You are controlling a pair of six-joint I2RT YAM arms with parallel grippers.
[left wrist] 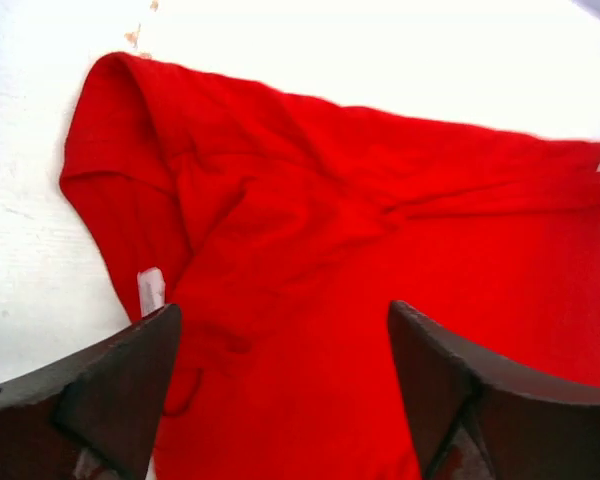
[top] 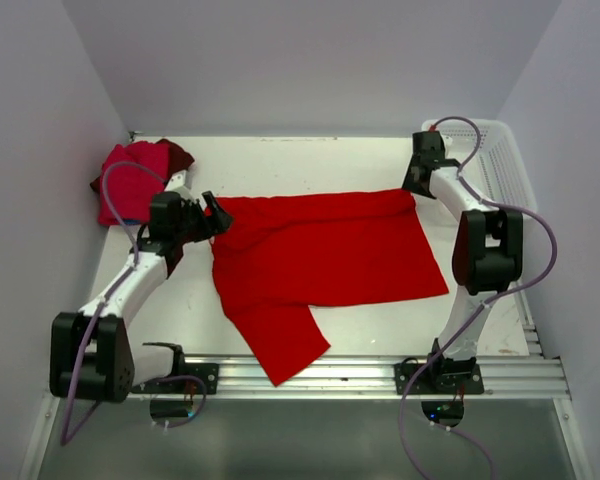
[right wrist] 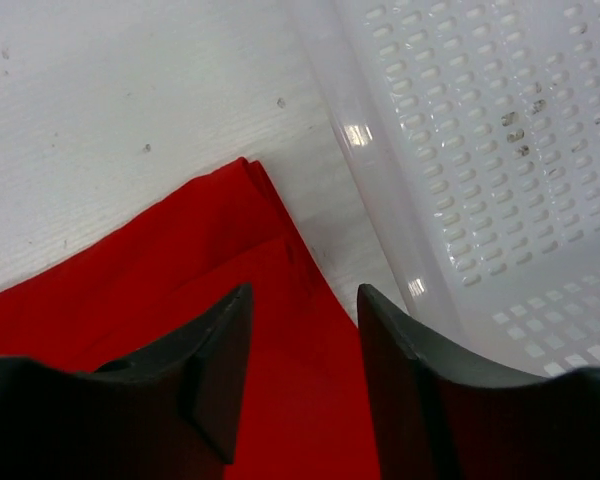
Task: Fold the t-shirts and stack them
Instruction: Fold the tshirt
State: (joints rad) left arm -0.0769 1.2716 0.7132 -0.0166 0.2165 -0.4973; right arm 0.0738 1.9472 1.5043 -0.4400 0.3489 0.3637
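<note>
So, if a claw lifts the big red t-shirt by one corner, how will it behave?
Probably floppy: the red t-shirt lies creased and folded over itself, so it should hang limp. Pushed, it likely bunches rather than slides whole.

Plain white booth, pretty bare-bones
Pale walls (top: 310,60) box in a scuffed white tabletop (top: 280,160), evenly lit, with an aluminium rail (top: 360,372) along its near edge.

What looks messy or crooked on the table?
The big red t-shirt lies askew and wrinkled, one flap reaching over the metal rail at the near edge. The pile of shirts in the far left corner is rumpled, not neatly stacked.
</note>
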